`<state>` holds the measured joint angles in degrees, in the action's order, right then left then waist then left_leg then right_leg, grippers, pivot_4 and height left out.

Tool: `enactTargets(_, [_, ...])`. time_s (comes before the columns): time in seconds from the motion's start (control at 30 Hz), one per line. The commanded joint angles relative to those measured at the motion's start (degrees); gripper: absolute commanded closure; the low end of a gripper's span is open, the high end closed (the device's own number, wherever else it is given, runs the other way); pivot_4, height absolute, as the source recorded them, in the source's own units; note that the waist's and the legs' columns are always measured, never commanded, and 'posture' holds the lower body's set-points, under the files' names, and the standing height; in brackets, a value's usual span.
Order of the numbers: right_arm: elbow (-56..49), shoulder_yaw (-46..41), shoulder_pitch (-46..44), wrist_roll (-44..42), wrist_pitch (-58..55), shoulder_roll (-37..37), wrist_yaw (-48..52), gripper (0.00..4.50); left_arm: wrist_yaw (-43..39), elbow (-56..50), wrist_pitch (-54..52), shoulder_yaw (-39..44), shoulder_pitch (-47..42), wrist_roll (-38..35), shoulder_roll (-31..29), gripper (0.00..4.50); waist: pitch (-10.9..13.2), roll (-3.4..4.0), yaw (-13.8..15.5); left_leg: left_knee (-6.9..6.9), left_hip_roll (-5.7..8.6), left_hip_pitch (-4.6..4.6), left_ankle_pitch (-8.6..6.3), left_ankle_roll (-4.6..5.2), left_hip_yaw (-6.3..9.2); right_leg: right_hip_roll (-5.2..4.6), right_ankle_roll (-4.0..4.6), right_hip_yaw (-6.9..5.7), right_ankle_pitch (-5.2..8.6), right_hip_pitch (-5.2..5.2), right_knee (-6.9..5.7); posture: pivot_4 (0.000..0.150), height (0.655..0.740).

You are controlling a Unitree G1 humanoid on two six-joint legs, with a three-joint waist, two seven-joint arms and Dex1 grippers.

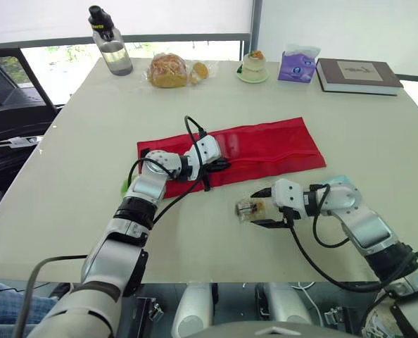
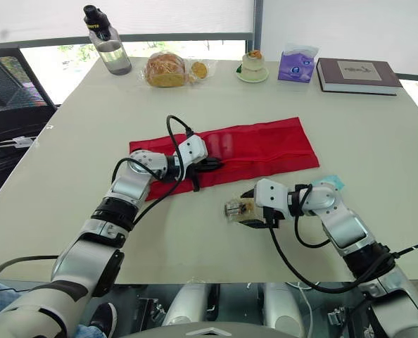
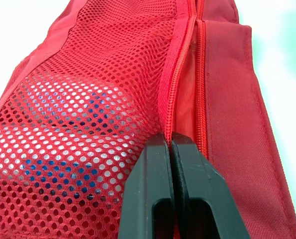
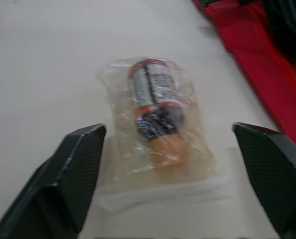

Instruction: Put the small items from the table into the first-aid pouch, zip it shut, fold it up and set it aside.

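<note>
Left wrist view: left hand [image 3: 172, 144] clamped on pouch [image 3: 237, 124] holding blue item [image 3: 63, 159]; right hand [image 1: 263, 208] apart around packet [image 4: 155, 129].

Your pale table [image 1: 68, 183] carries the red pouch [image 1: 265, 144] flat at its middle, a clear packet [image 1: 250, 209] just nearer you, and along the far edge a bottle [image 1: 110, 42], bagged bread [image 1: 168, 70], a small cake [image 1: 253, 65], tissues [image 1: 298, 65] and a book [image 1: 357, 75].
</note>
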<state>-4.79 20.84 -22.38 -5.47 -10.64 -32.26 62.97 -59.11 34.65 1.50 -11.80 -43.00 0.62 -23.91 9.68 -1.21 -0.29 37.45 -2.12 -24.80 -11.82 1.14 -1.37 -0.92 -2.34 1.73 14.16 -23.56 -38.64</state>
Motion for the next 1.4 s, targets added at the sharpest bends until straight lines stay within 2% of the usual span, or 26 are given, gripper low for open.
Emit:
enactTargets(0.03, [-1.64, -1.34, 0.19, -0.98, -0.59, -0.78, 0.31, 1.92, 0.33, -2.87, -0.36, -0.06, 0.25, -0.37, 0.71, 4.50, 0.00, 0.00, -0.02, 0.00, 0.00, 0.00, 0.00, 0.00, 0.00, 0.00, 0.00, 0.00, 0.00, 0.00, 0.00, 0.150, 0.7400])
enactTargets(0.1, [-2.05, -1.36, 0.93, -0.83, -0.63, -1.00, 0.00, 2.79, 0.30, -3.37, -0.50, -0.14, 0.67, -0.40, 0.86, 4.50, 0.00, 0.00, -0.06, 0.00, 0.00, 0.00, 0.00, 0.00, 0.01, 0.00, 0.00, 0.00, 0.00, 0.00, -0.01, 0.150, 0.7400])
enactTargets(0.13, [-2.46, -1.52, 1.35, -0.91, -0.90, -1.01, -0.41, 2.99, 0.30, -3.60, -0.60, -0.15, 0.81, -0.40, 0.91, 4.50, 0.00, 0.00, -0.06, 0.00, 0.00, 0.01, 0.00, 0.00, 0.01, 0.00, 0.00, 0.00, 0.00, 0.00, -0.01, 0.150, 0.7400])
enactTargets(0.17, [-3.06, -1.95, 1.86, -1.25, -1.49, -0.96, -0.95, 3.58, 0.34, -3.74, -0.72, -0.16, 0.86, -0.39, 0.98, 4.50, 0.00, 0.00, -0.04, 0.00, 0.00, 0.00, 0.00, 0.00, 0.02, 0.01, 0.00, -0.01, 0.00, 0.00, -0.02, 0.150, 0.7400])
enactTargets(0.2, [-3.89, -2.50, 2.50, -1.59, -2.04, -1.00, -1.50, 3.64, 0.32, -3.98, -0.90, -0.17, 0.93, -0.45, 1.06, 4.50, 0.00, 0.00, -0.01, 0.00, 0.00, 0.00, 0.00, 0.00, 0.02, 0.01, 0.00, -0.01, 0.00, 0.00, -0.02, 0.150, 0.7400])
enactTargets(0.23, [-4.61, -2.91, 3.01, -1.74, -2.50, -1.21, -1.82, 4.08, 0.32, -4.19, -1.05, -0.18, 0.99, -0.47, 1.12, 4.50, 0.00, 0.00, -0.02, 0.00, 0.00, 0.00, 0.00, 0.00, 0.02, 0.00, 0.00, -0.01, 0.00, 0.00, -0.03, 0.150, 0.7400])
enactTargets(0.43, [-12.08, -8.73, 6.13, -2.91, -11.32, -3.52, -7.25, 4.08, -0.07, -6.63, -2.08, -0.40, 1.66, -1.15, 2.14, 4.50, 0.00, 0.00, -0.06, 0.00, 0.00, 0.00, 0.00, 0.00, 0.01, 0.00, 0.00, 0.00, 0.00, 0.00, -0.04, 0.150, 0.7400])
enactTargets(0.67, [-17.11, -10.74, 6.30, 1.75, -23.77, -4.13, -17.23, 4.08, -0.36, -11.30, -4.31, -0.92, 3.25, -2.02, 4.20, 4.50, 0.00, 0.00, -0.08, 0.00, 0.00, 0.01, 0.00, 0.00, 0.02, 0.00, 0.01, 0.00, 0.00, 0.00, -0.05, 0.150, 0.7400])
enactTargets(0.73, [-18.71, -9.60, 4.64, 3.74, -33.14, -2.34, -21.96, 4.08, -0.54, -13.67, -5.66, -1.51, 3.66, -2.34, 5.15, 4.50, 0.00, 0.00, -0.15, 0.00, 0.00, 0.00, 0.00, 0.00, 0.02, 0.00, 0.01, 0.00, 0.00, -0.01, -0.06, 0.150, 0.7400])
enactTargets(0.9, [-18.47, -7.88, 0.44, 5.85, -44.74, 3.35, -29.25, 4.08, -1.94, -19.43, -8.40, -4.00, 5.52, -2.47, 6.55, 4.50, 0.00, 0.00, -0.31, 0.00, 0.00, 0.01, 0.00, 0.00, 0.04, 0.01, 0.02, 0.04, 0.00, -0.02, -0.08, 0.150, 0.7400])
enactTargets(1.07, [-17.72, -11.74, -2.49, 6.16, -55.44, 12.45, -38.14, 4.08, -1.85, -21.83, -9.52, -4.86, 7.20, -2.37, 6.32, 4.50, 0.00, 0.00, -0.40, -0.01, -0.01, 0.01, 0.00, 0.00, 0.09, 0.01, 0.02, 0.04, 0.00, -0.02, -0.10, 0.150, 0.7400])
enactTargets(1.27, [-14.70, -14.54, -5.88, 6.69, -58.79, 19.92, -45.70, 4.08, -1.85, -21.83, -9.88, -5.30, 7.28, -2.28, 6.50, 4.50, -0.01, 0.01, -0.48, -0.02, -0.01, 0.02, 0.00, 0.00, 0.10, 0.00, 0.02, 0.05, 0.00, -0.03, -0.10, 0.150, 0.7400])
enactTargets(1.4, [-11.93, -18.09, -8.17, 5.85, -58.45, 27.55, -50.58, 4.08, -1.91, -21.52, -9.66, -5.75, 7.22, -2.11, 6.87, 4.50, -0.01, 0.02, -0.66, -0.03, -0.03, 0.03, 0.00, 0.00, 0.10, 0.03, 0.02, 0.05, 0.00, -0.04, -0.12, 0.150, 0.7400])
